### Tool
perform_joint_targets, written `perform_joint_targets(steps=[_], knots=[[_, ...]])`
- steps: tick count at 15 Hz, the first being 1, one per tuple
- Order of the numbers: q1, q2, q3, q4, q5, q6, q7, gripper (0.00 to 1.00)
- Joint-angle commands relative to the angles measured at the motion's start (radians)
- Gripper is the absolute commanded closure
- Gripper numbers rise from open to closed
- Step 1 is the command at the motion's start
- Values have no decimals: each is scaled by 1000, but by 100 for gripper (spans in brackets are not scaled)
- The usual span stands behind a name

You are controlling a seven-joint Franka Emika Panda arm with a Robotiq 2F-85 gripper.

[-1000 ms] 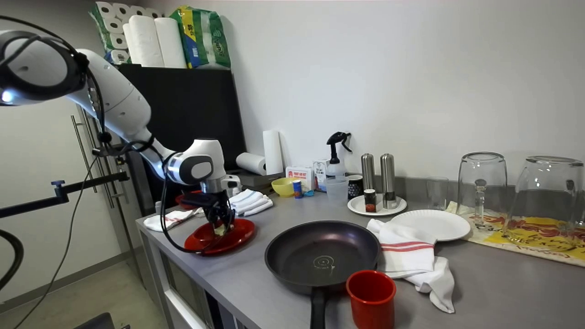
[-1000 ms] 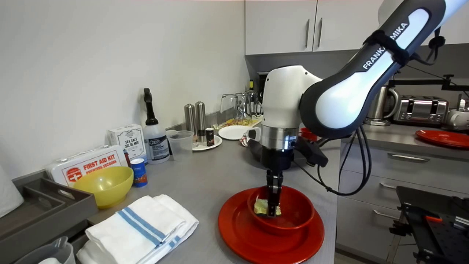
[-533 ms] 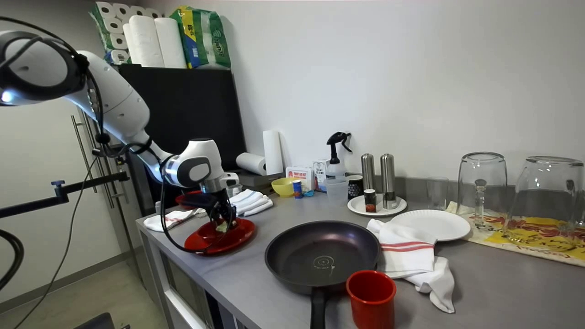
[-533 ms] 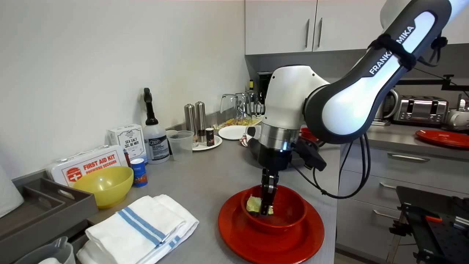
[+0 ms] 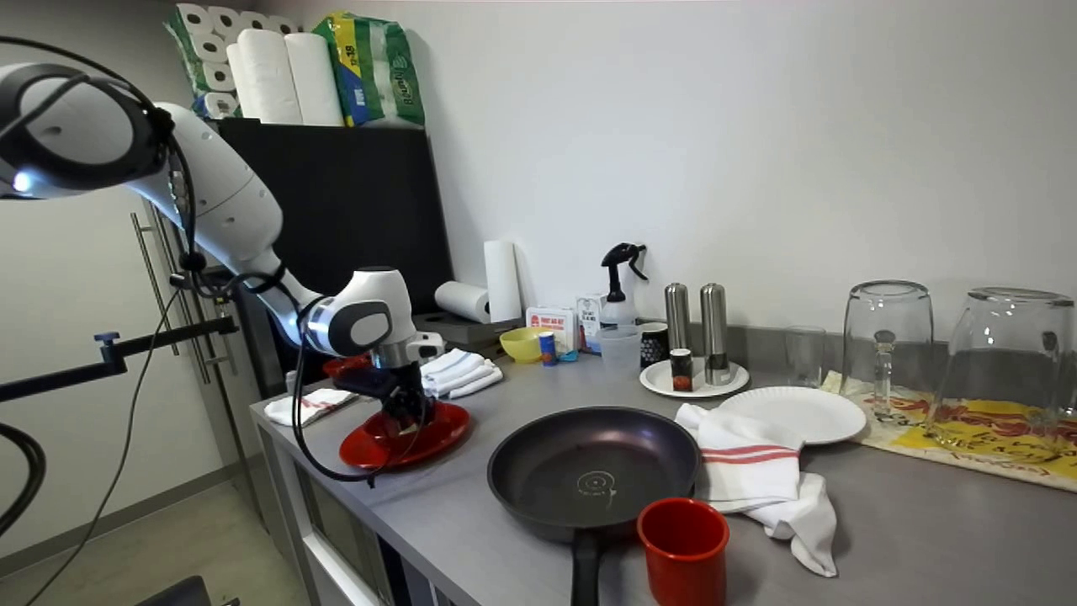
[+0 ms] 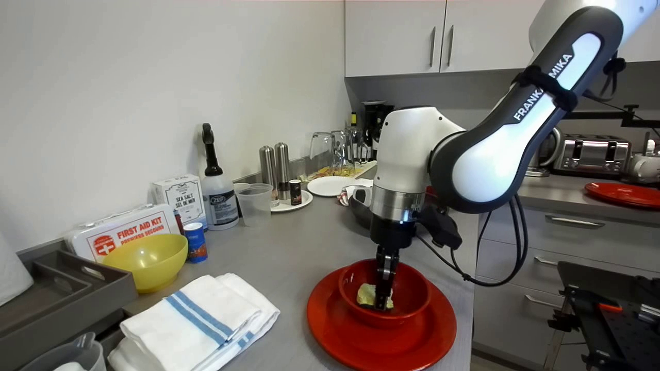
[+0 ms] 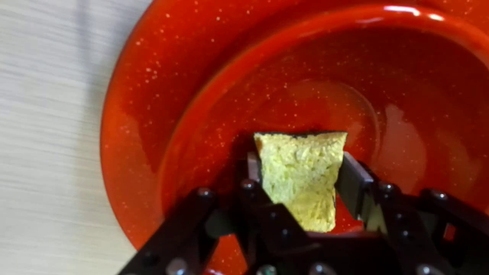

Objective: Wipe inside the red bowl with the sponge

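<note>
Sponge, pinched in gripper, sits lower in red bowl than a sec. ago, left of ctr. in an exterior view; btm.'s prob. getting wiped.

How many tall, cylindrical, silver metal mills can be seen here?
2: in an exterior view, the left mill rises behind a small black-and-red shaker, and the right mill stands on a round white plate. No others show.

Fingers in red bowl w/ blk pan nearby
</note>
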Motion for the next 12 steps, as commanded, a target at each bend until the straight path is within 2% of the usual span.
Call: perform_joint_targets(steps=[1, 4, 9, 12], knots=[[17, 5, -11, 7, -34, -23, 47, 75], [27, 7, -23, 17, -83, -82, 55, 75], [-16, 16, 28, 80, 22, -268, 15, 75], [-13, 20, 26, 100, 36, -311, 23, 75]])
